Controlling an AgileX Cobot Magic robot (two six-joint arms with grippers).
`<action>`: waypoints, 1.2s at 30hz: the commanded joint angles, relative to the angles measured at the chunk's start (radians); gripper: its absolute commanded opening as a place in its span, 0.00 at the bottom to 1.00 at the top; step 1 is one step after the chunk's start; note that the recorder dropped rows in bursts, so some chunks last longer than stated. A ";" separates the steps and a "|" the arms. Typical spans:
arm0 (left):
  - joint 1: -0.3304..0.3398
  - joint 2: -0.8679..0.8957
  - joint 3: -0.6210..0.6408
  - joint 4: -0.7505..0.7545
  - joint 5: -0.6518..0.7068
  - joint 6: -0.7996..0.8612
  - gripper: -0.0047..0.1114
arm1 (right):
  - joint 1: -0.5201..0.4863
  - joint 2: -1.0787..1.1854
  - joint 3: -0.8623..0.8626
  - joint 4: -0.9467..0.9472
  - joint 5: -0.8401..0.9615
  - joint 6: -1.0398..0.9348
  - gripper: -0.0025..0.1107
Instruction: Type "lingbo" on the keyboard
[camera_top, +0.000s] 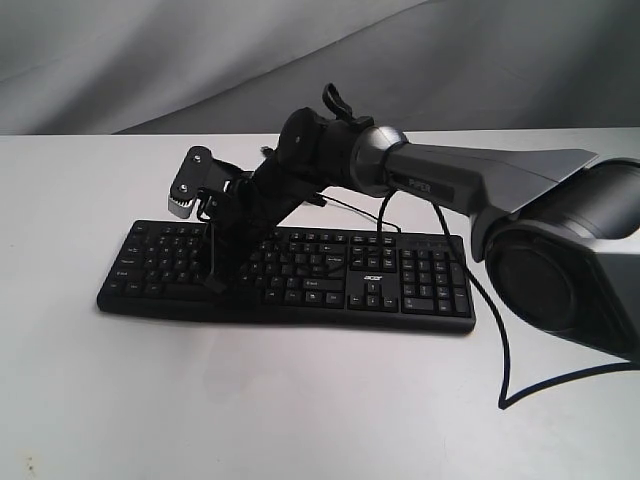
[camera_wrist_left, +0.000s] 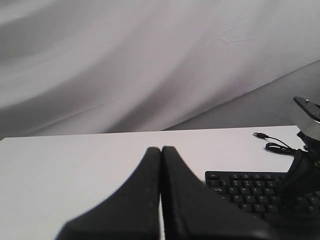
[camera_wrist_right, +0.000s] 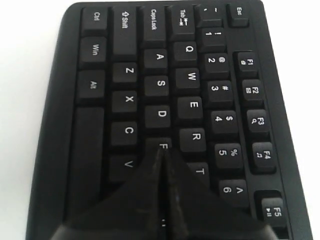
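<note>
Two grippers, both pinched shut with nothing between the fingers. The right gripper (camera_wrist_right: 161, 152) is pointing down onto the keyboard (camera_top: 300, 275), which is lying flat on the white table (camera_top: 300, 400) directly under its jaws. The closed tip is sitting at the edge of the F key (camera_wrist_right: 156, 144), with D and R just beyond it and G hidden under the fingers. We can't tell if it's pressing. The left gripper (camera_wrist_left: 161, 149) is hovering off the board, with the keys off to one side of its jaws. We're judging the board as rigid, light plastic, likely sliding if shoved sideways, with springy short-travel keys. No grasp needed: we're aiming at cap centres, straight down, light force.
</note>
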 joint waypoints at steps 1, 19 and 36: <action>-0.007 -0.005 0.005 0.000 -0.007 -0.002 0.04 | 0.002 -0.001 -0.007 -0.004 0.011 -0.002 0.02; -0.007 -0.005 0.005 0.000 -0.007 -0.002 0.04 | 0.012 -0.034 -0.005 -0.044 0.076 0.014 0.02; -0.007 -0.005 0.005 0.000 -0.007 -0.002 0.04 | 0.021 -0.034 0.000 -0.089 0.088 0.051 0.02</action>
